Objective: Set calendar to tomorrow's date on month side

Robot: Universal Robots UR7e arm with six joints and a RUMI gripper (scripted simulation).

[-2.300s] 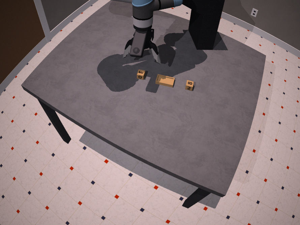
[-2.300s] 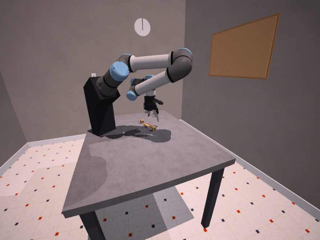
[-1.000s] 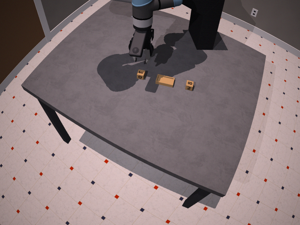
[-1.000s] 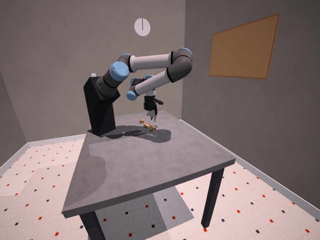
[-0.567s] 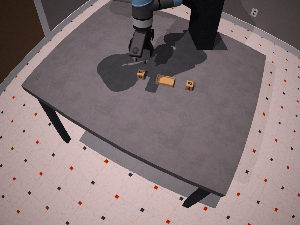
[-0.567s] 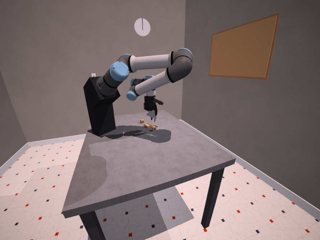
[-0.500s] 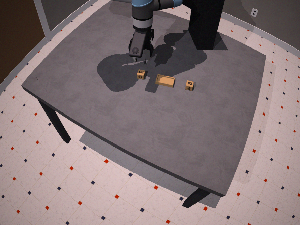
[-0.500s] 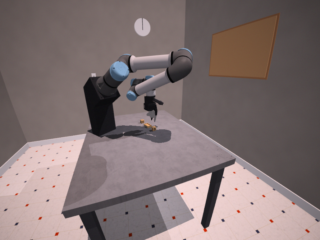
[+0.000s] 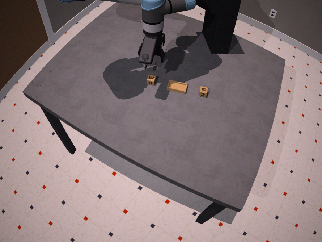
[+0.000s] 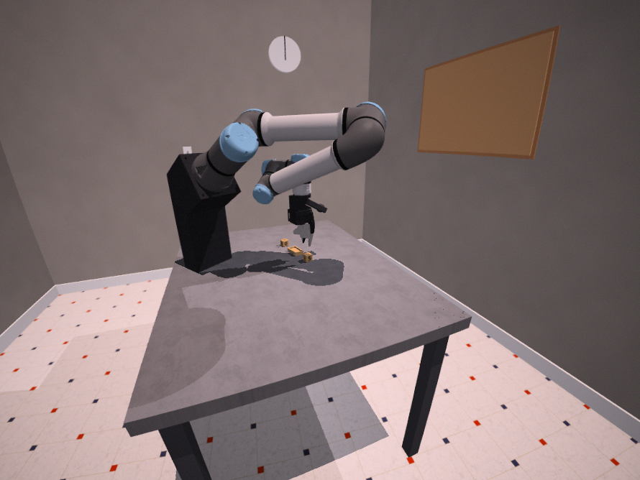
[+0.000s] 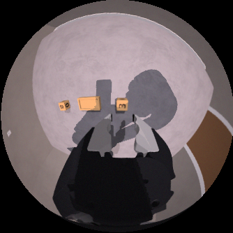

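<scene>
So both cubes are out on the desk (image 9: 169, 130) (image 10: 289, 310) (image 11: 104, 42), one on each side of the little wooden tray (image 9: 177, 91) (image 10: 295, 254) (image 11: 89, 109). My guess is they're parked there so each can be turned without bumping the other. The cube with 3 on top (image 9: 151, 80) (image 10: 308, 257) (image 11: 121, 104) has a 0 on a side face, and the cube with 8 on top (image 9: 203, 91) (image 10: 284, 242) (image 11: 64, 105) has a 2. Nothing's in the tray, so the date isn't set at all yet. The hand (image 9: 151, 68) (image 10: 307, 242) (image 11: 122, 114) hangs above the desk near the 3 cube, fingers fairly narrow but with a gap, nothing between them. Probably kept partway closed to fit down around one cube, though I'd check there's enough clearance first. Can't make out the month's name anywhere, so no clue from here which side needs tomorrow's digits, and a wrong turn could leave one upside down.

The pincer (image 9: 151, 69) (image 10: 307, 243) (image 11: 122, 114) is drawn partly closed: the fingertips, spread wide to left and right 2.3 seconds ago, are now brought much nearer each other, with a gap left between them. Most of this narrowing is already seen one second ago. In the top view, the left tip is shifted right and the right tip left. The darker shadow (image 9: 173, 61) cast by the fingers on the desk (image 9: 182, 130) (image 10: 310, 320) (image 11: 80, 45) is reshaped as well, its near end being carried leftward.
</scene>
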